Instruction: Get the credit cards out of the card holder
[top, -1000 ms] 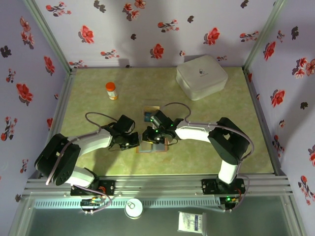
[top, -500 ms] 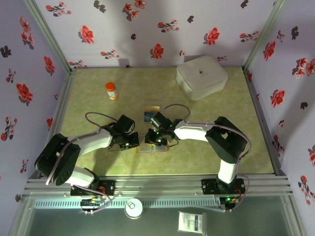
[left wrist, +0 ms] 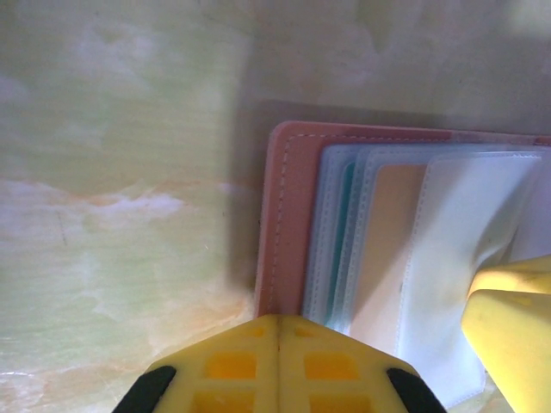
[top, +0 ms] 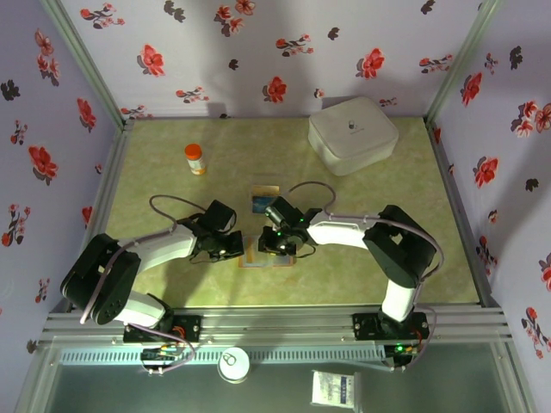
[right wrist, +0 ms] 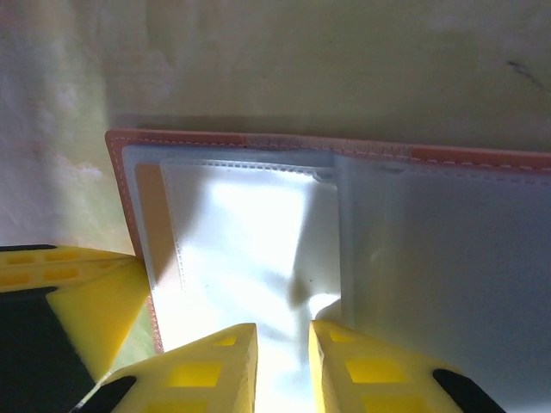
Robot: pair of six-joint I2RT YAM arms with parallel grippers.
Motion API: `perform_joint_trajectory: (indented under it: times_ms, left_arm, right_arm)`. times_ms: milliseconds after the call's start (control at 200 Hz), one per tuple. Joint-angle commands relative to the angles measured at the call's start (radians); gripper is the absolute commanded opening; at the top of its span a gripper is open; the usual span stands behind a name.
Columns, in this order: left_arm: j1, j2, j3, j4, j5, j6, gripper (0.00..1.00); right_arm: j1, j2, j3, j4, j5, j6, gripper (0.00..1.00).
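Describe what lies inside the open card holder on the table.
Inside the card holder are stacked clear plastic sleeves. A teal edge, likely a card, shows in one. Glare and overlapping sleeves hide whether other cards remain, and the right fingers cover part of them.

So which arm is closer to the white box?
Right. The right fingers are over the card holder's middle, the left fingers at its left edge; the white box lies back and right of both.

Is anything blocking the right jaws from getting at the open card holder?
Nothing visible does. The right gripper is directly over the holder, its jaws narrowly apart at the clear sleeves. The left gripper sits shut at the holder's edge, off to one side.
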Motion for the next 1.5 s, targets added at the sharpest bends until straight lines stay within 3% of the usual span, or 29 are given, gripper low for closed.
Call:
perform_joint_trajectory:
  times_ms: [0, 275, 525, 975, 1185, 1495]
  left_arm:
    - [0.008, 0.002, 0.026, -0.039, -0.014, 0.018, 0.0]
    - [0.008, -0.082, 0.044, -0.015, 0.004, -0.03, 0.01]
    - [0.008, -0.063, 0.045, 0.091, 0.099, -0.09, 0.16]
    - [-0.008, 0.061, 0.049, 0.168, 0.143, -0.11, 0.32]
    - [-0.015, 0.081, 0.052, 0.178, 0.14, -0.118, 0.32]
    - [-0.028, 0.086, 0.061, 0.187, 0.141, -0.131, 0.21]
  right_arm:
    - [-0.011, -0.03, -0.037, 0.01, 0.007, -0.006, 0.23]
    - [-0.019, -0.045, -0.073, 0.085, -0.019, 0.015, 0.21]
    - [-0.035, -0.055, -0.109, 0.139, -0.045, 0.027, 0.2]
    - [-0.068, -0.061, -0.192, 0.311, -0.134, 0.067, 0.18]
    - [-0.078, -0.064, -0.215, 0.341, -0.152, 0.07, 0.17]
    - [-0.084, -0.07, -0.23, 0.362, -0.163, 0.075, 0.16]
